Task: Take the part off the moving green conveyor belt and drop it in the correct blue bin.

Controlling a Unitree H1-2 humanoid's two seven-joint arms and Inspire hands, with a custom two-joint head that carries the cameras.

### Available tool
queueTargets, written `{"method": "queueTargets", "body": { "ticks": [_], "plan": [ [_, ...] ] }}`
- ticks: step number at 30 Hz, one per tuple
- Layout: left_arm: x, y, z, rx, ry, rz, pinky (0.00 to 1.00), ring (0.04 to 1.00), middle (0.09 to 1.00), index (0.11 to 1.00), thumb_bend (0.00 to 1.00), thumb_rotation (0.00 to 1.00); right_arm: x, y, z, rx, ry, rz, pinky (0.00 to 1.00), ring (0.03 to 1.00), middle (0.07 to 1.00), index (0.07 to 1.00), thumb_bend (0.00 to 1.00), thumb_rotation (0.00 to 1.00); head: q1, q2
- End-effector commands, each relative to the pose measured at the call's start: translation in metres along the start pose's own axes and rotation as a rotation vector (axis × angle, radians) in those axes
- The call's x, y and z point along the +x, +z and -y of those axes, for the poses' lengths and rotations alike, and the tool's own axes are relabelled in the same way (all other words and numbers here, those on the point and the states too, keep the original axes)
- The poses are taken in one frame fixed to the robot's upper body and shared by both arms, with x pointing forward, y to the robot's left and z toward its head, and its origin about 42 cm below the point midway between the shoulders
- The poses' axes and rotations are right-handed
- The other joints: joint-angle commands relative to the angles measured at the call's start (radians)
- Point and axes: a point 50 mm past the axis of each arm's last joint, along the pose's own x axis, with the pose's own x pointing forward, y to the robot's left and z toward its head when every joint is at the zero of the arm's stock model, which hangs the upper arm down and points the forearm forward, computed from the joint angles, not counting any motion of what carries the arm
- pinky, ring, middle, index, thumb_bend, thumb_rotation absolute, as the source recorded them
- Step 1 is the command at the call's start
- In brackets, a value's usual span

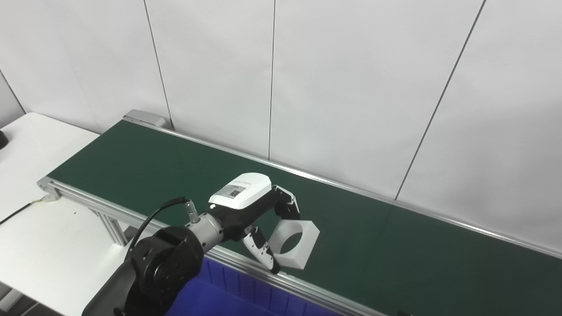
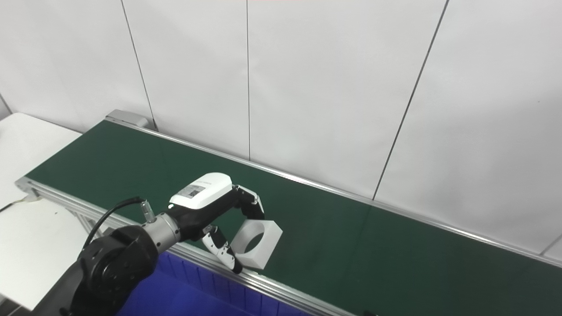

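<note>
The left hand [image 1: 252, 210] grips a white square part with a round hole [image 1: 293, 242], fingers on its upper edge and thumb along its lower left side. The part is tilted, at the near edge of the green conveyor belt [image 1: 175, 166]. Just below the belt's metal rail lies the blue bin [image 1: 228, 294]. A white bench [image 1: 39, 245] stands to the left.

Bare green belt [image 1: 395, 245] right of the left robot hand [image 1: 259, 215] (wall [image 1: 351, 87] close behind).
</note>
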Motion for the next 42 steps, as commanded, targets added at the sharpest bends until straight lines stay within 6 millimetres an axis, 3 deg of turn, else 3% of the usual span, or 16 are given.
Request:
{"method": "queueTargets", "body": {
  "ticks": [1, 7, 9, 22, 30, 41, 42],
  "plan": [
    [-0.013, 0.005, -0.001, -0.01, 0.026, 0.028, 0.54, 0.588, 0.508, 0.479, 0.52, 0.0, 0.003, 0.012, 0.005, 0.005, -0.024, 0.086, 0.6, 0.678, 0.747, 0.81, 0.56, 0.5, -0.002, 0.005],
    [-0.027, 0.003, 0.013, -0.046, -0.011, 0.019, 0.58, 0.628, 0.496, 0.485, 0.52, 0.0, 0.002, 0.015, 0.008, 0.007, -0.029, 0.094, 0.6, 0.678, 0.744, 0.809, 0.55, 0.49, -0.011, 0.032],
    [-0.031, 0.0, 0.019, -0.055, -0.019, 0.027, 0.57, 0.615, 0.537, 0.466, 0.51, 0.0, 0.002, 0.017, 0.008, 0.002, -0.03, 0.101, 0.6, 0.675, 0.742, 0.809, 0.56, 0.5, -0.022, 0.051],
    [-0.051, -0.017, 0.063, -0.111, -0.099, -0.038, 0.57, 0.601, 0.541, 0.459, 0.51, 0.0, 0.001, 0.029, 0.011, -0.003, -0.036, 0.12, 0.59, 0.672, 0.741, 0.804, 0.55, 0.5, -0.035, 0.131],
    [-0.049, -0.023, 0.084, -0.062, -0.115, -0.058, 0.57, 0.595, 0.546, 0.459, 0.51, 0.0, 0.003, 0.035, 0.017, 0.001, -0.036, 0.124, 0.58, 0.671, 0.736, 0.802, 0.56, 0.51, -0.009, 0.174],
    [-0.041, -0.033, 0.115, -0.054, -0.184, -0.071, 0.72, 0.745, 0.499, 0.489, 0.52, 0.0, 0.003, 0.039, 0.023, -0.007, -0.07, 0.142, 0.57, 0.664, 0.728, 0.802, 0.54, 0.52, 0.003, 0.191],
    [-0.04, -0.036, 0.117, -0.053, -0.188, -0.075, 0.75, 0.76, 0.659, 0.49, 0.51, 0.03, 0.003, 0.039, 0.024, -0.007, -0.076, 0.145, 0.57, 0.661, 0.723, 0.8, 0.53, 0.5, 0.002, 0.193]
  ]
}}
